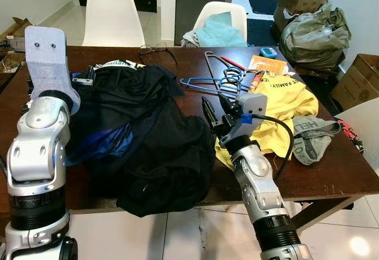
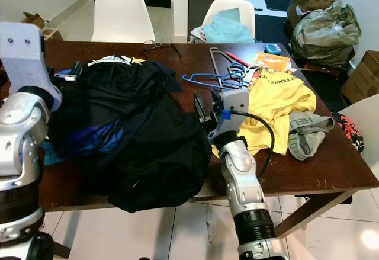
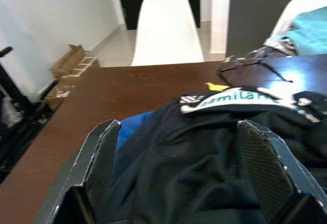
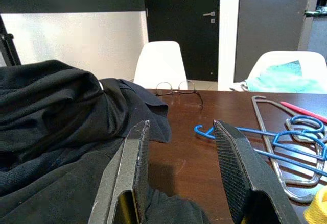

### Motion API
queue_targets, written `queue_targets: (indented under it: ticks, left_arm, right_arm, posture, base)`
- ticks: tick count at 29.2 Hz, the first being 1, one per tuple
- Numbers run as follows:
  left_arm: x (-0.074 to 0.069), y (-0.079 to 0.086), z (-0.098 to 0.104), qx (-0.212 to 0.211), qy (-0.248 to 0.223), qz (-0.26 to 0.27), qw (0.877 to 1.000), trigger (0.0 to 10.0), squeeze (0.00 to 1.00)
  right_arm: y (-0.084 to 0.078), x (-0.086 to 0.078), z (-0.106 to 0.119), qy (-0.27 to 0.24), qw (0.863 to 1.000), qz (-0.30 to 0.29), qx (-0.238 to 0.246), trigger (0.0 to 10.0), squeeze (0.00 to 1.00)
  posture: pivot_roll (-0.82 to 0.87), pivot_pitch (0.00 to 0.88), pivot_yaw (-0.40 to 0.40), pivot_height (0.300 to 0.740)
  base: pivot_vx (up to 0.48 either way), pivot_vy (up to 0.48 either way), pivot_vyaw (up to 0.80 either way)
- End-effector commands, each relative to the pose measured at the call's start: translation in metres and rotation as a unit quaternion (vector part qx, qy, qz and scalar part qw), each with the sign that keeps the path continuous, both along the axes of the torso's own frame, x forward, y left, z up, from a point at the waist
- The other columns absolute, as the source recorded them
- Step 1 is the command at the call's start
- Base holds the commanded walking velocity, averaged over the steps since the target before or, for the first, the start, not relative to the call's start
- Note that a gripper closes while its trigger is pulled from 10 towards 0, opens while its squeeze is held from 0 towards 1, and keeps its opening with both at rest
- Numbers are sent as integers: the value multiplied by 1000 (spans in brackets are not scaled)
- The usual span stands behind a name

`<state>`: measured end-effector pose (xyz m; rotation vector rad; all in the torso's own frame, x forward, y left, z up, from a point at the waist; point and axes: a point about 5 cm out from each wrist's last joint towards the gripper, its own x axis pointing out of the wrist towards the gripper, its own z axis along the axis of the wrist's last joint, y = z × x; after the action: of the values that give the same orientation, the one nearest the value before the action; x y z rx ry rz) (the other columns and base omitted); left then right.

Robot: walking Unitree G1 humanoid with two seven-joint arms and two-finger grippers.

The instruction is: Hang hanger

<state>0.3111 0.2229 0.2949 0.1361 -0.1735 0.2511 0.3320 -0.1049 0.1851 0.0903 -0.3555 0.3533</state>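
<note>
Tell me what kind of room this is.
Probably a home dining area: a dark wooden table with white chairs behind it, heaped with dark clothes, a yellow T-shirt and hangers.

Glossy wood table, matt black cloth

Clothes pile left of hangers, on table

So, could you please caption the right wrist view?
Right gripper, fingers open, above dark wooden table, facing blue wire hangers.
</note>
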Motion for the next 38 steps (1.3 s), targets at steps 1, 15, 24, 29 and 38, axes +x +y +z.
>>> queue_targets:
  ticks: [1, 15, 24, 29, 38]
  left_arm:
    - [3, 6, -1, -11, 16, -3, 1000, 10000, 1000]
    - [43, 32, -16, -14, 42, -93, 995, 10000, 0]
    - [56, 17, -19, -9, 68, -165, 984, 10000, 0]
    - [64, 16, -19, -7, 75, -183, 980, 10000, 0]
    - [77, 25, -28, -55, 124, -196, 971, 10000, 0]
  right_arm:
    - [-1, -1, -3, 6, 1000, 1, 3, 10000, 0]
    - [5, -1, -2, 4, 1000, 14, 3, 10000, 0]
    - [4, -1, -1, 4, 1000, 15, 0, 10000, 0]
    - [4, 0, 0, 4, 1000, 16, -1, 10000, 0]
    - [4, 2, 2, 5, 1000, 22, -4, 10000, 0]
  posture:
    - [42, 103, -45, 740]
    - [27, 91, -65, 740]
    - [20, 98, -74, 740]
    - [16, 113, -83, 740]
    - [10, 121, -90, 740]
  base:
    - [0, 0, 0]
    - [0, 0, 0]
    - [0, 0, 0]
    - [0, 0, 0]
    - [0, 0, 0]
